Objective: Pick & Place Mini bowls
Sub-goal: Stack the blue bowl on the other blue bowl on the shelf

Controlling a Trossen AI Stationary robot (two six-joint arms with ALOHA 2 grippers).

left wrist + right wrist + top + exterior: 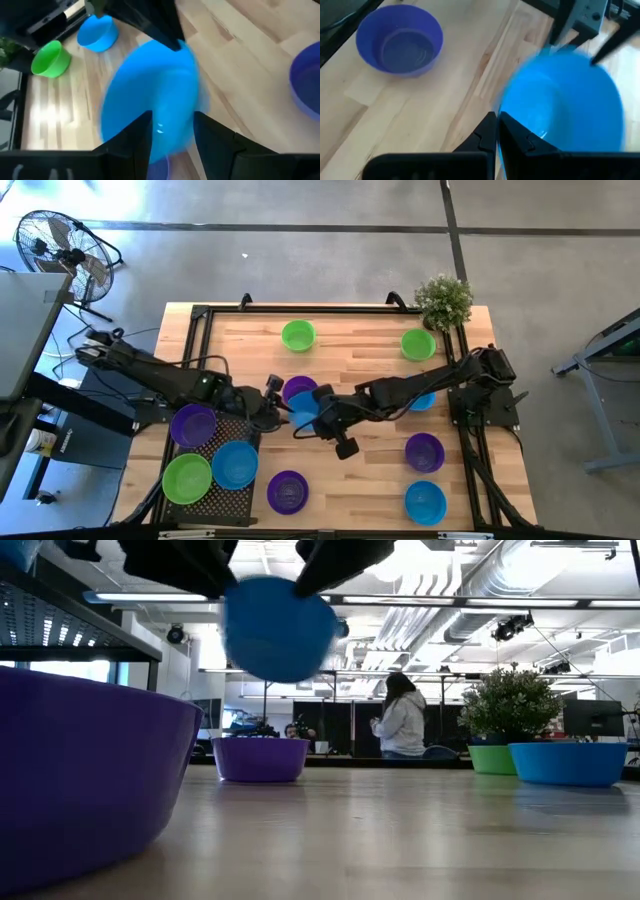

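High view puts both arms meeting mid-surface, and it looks like a handover of one blue bowl [305, 406] between them. Right gripper [496, 125] is pinched tight on the bowl's rim, fingers nearly together with the wall clamped between them, the bowl hanging just ahead of it. Left gripper [172, 131] stands wide, its two fingers either side of the same bowl's wall with daylight showing, so my read is it isn't gripping.

Low view confirms the bowl is up off the surface [370, 480], lifted clear between the two dark grippers. Just behind the left gripper sits a dark mesh tray [222, 492] already carrying a purple bowl [193, 424], a green bowl [187, 477] and another blue one.

Step in hand, I'd judge: mid-transfer, bowl carried by the right arm alone. Next move calls for the left gripper either to back clear or close firmly before the right lets go; a loose pass would drop the bowl.
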